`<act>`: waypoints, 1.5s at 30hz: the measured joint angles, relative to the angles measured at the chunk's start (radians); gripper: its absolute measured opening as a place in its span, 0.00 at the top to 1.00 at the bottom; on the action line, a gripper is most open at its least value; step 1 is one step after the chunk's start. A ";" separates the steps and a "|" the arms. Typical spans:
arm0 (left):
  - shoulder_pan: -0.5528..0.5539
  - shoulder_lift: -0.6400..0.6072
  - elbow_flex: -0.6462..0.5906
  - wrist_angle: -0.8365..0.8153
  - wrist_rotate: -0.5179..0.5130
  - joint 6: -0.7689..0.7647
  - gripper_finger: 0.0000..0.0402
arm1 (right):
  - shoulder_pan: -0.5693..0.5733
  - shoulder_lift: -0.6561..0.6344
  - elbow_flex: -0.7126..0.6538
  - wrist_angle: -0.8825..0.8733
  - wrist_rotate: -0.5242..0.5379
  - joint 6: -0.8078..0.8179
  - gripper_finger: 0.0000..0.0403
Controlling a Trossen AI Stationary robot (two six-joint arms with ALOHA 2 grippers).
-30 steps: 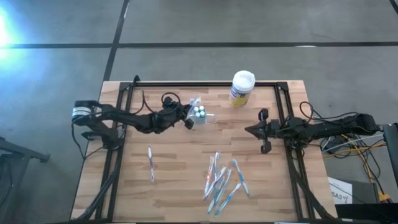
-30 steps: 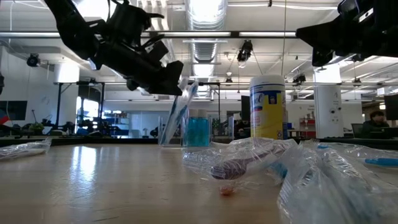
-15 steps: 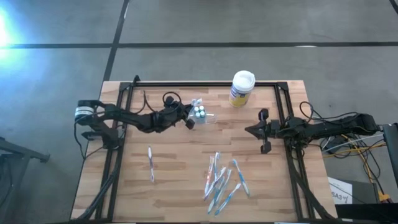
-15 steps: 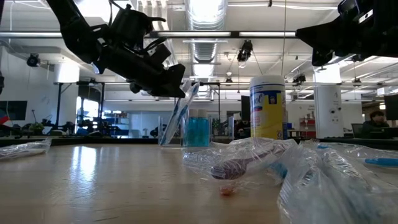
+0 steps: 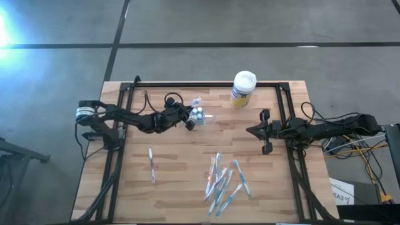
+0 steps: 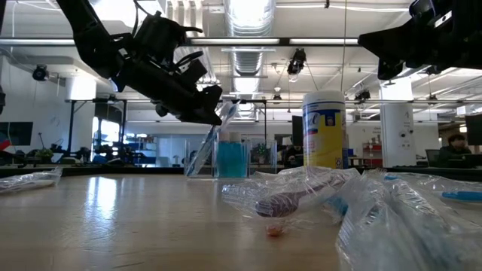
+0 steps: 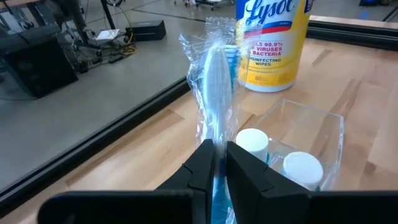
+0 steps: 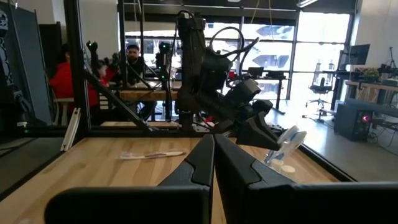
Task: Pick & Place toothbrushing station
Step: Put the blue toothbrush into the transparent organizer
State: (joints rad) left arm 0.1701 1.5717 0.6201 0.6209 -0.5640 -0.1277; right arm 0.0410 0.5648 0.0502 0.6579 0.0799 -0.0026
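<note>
1. Two dark arms reach in over your wooden worktop, which has a black frame around its edge.
2. Past the worktop you see grey floor from above; at table height the room is a large open hall with ceiling lights and pillars, and the right wrist view shows people seated at desks behind.
3. Your yellow-and-blue canister with its white lid stands upright near the far edge, well apart from both grippers.
4. A loose heap of wrapped toothbrushes lies toward the near side, right of centre; one single wrapped toothbrush lies apart on the left.
5. The toothbrushing station, a clear holder with white-capped items inside, sits on the worktop left of the canister, in the far half.
6. Your left gripper is stretched in low from the left, just beside the station, tilted down toward it in the low view.
7. Its fingers are nearly pressed together, pinching a wrapped toothbrush whose lower end slants into the station.
8. Your right gripper hangs above the right side, pointing toward the centre, well apart from the station.
9. Its fingers are pressed together with nothing between them.
</note>
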 joint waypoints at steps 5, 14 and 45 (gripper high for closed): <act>0.000 -0.001 0.002 0.003 0.000 0.002 0.90 | 0.000 0.000 0.000 0.000 0.000 0.000 0.98; -0.001 -0.005 0.008 0.011 0.000 0.016 0.77 | 0.000 0.000 0.000 -0.003 0.000 0.003 0.98; -0.544 -0.743 -0.066 -0.420 -0.127 0.242 0.93 | 0.000 0.000 0.000 -0.019 0.000 0.013 0.98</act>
State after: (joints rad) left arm -0.3743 0.8286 0.5536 0.2004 -0.6915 0.1145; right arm 0.0410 0.5648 0.0502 0.6391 0.0795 0.0104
